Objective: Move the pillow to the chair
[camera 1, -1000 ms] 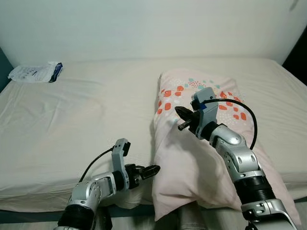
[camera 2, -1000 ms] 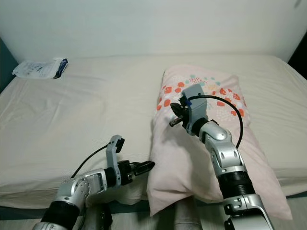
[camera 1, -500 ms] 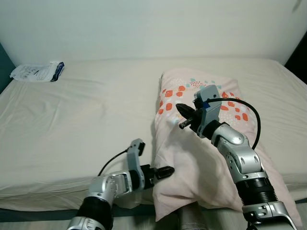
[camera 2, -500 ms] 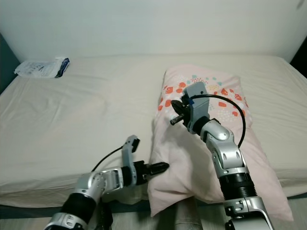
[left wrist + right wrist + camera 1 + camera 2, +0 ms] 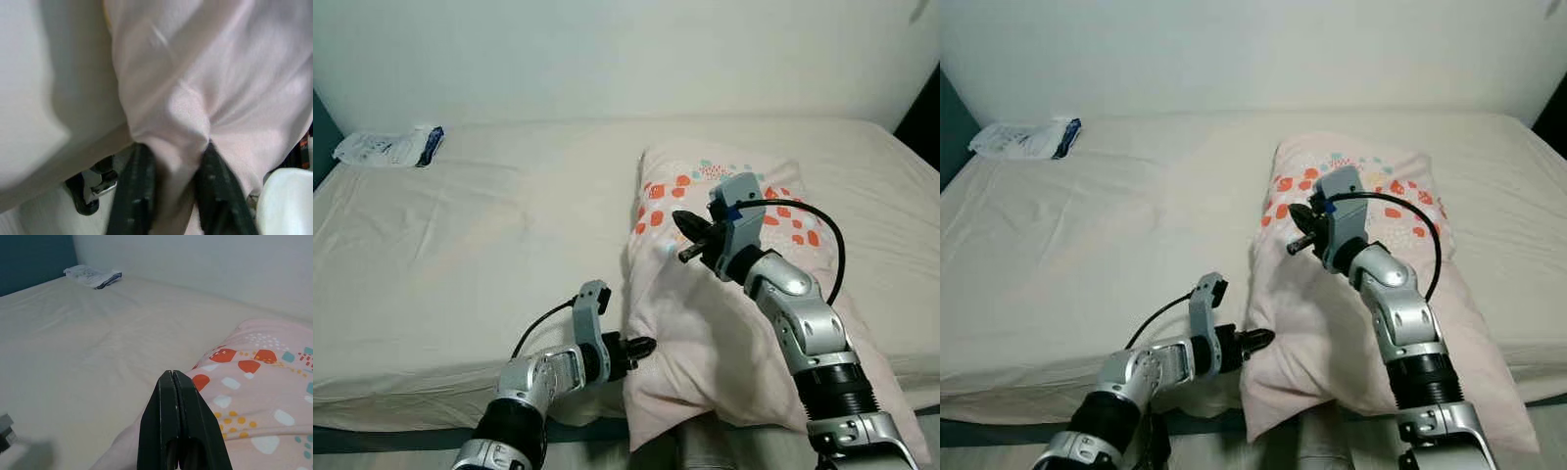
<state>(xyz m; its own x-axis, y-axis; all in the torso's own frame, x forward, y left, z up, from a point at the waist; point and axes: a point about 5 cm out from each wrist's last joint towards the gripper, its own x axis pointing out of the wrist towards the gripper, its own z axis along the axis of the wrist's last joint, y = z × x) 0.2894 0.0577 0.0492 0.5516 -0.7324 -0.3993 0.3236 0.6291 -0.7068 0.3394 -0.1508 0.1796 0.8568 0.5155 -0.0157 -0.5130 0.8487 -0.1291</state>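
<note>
Pillow (image 5: 734,323) lies on the bed (image 5: 489,225), near end overhanging the edge. Left gripper (image 5: 168,183) pinches a fold at its low corner, apparently firmly, for lifting. Right gripper (image 5: 175,421) hovers above, jaws pressed together, holding nothing.

Pink patterned pillow (image 5: 734,313) on bed (image 5: 480,225)

My left tool (image 5: 1261,340) pinches a fold at the near left edge of the pale pink pillow with orange and teal spots (image 5: 1332,323) on the cream-sheeted bed (image 5: 1097,235). My right tool (image 5: 1298,233) hangs above that pillow's patterned end, fingers together.
</note>
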